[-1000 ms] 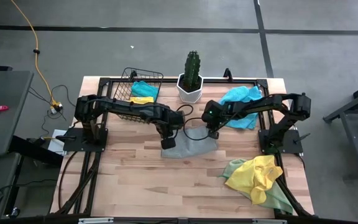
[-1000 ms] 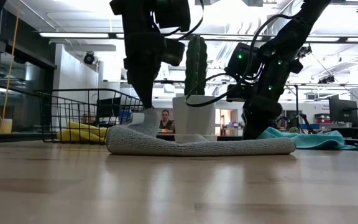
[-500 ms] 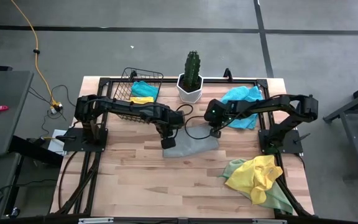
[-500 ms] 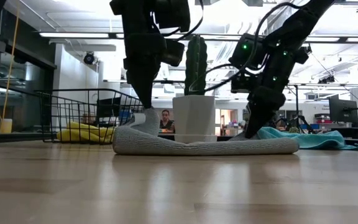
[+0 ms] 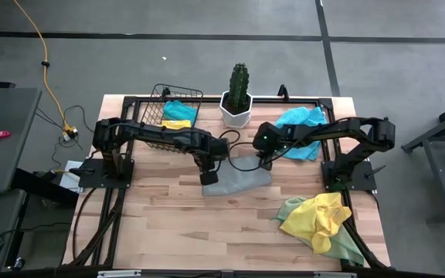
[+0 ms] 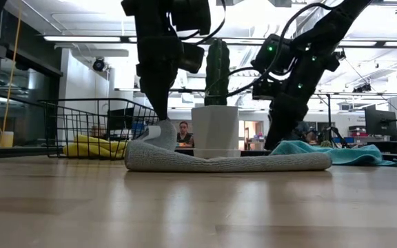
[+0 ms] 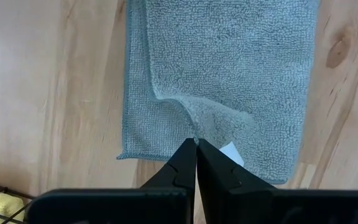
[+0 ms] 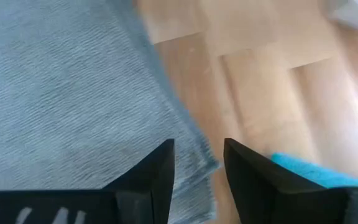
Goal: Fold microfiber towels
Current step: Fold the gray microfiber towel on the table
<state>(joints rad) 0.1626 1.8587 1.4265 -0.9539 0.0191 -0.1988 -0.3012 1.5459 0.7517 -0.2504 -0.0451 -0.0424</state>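
Note:
A grey microfiber towel (image 5: 236, 182), folded into a strip, lies flat in the middle of the table. My left gripper (image 5: 209, 171) stands at its left end, pointing down and shut on the cloth. My right gripper (image 5: 266, 164) hangs open just above the towel's right far corner (image 8: 185, 143) with nothing between its fingers. In the low view it (image 6: 276, 143) slants down behind the towel (image 6: 226, 161). My left gripper pinches a small raised bit of the towel's upper layer (image 7: 199, 127) between its two fingertips, near the left end. The fingers come from above, pointing down. The cloth rises to a little peak (image 6: 161, 132) there; the rest of the towel lies on the table.
A wire basket (image 5: 178, 104) at the far left holds a turquoise and a yellow towel. A cactus in a white pot (image 5: 239, 96) stands at the far middle. A turquoise towel (image 5: 300, 123) lies far right, and yellow and pale green towels (image 5: 319, 220) are heaped near right.
My right gripper, which stood down on the towel's right end, has tipped, opened and risen off it toward the far edge. The towel's right end stays flat on the table.

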